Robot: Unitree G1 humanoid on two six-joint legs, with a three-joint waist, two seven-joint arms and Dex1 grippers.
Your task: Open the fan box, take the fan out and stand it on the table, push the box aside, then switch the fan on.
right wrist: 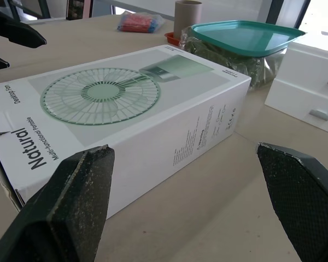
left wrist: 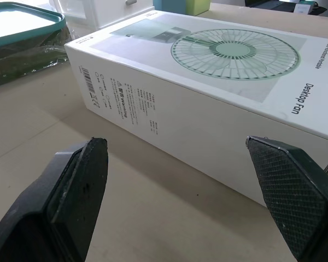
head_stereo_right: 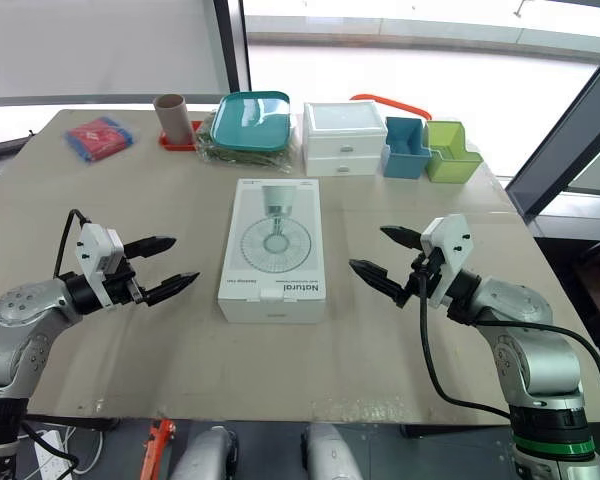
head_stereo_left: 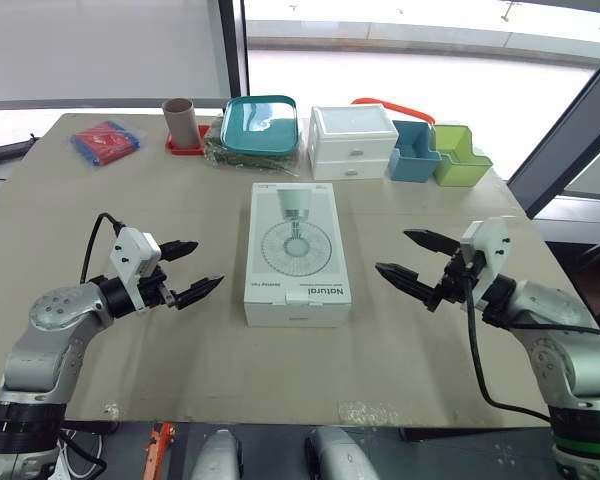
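A white fan box (head_stereo_left: 296,250) lies flat and closed in the middle of the table, with a green fan pictured on its lid and "Natural" printed at the near end. My left gripper (head_stereo_left: 188,269) hovers open to the left of the box, a short gap away, its fingers (left wrist: 79,191) pointing at the box's side (left wrist: 169,117). My right gripper (head_stereo_left: 416,261) hovers open on the box's right side, also apart from it. In the right wrist view the box (right wrist: 126,109) lies beyond my fingertips. Nothing is held.
Along the table's far edge stand a red-blue packet (head_stereo_left: 106,140), a brown cup (head_stereo_left: 181,122), a teal lidded tray (head_stereo_left: 260,123), a white drawer unit (head_stereo_left: 352,141), a blue bin (head_stereo_left: 415,152) and a green bin (head_stereo_left: 459,156). Bare tabletop surrounds the box.
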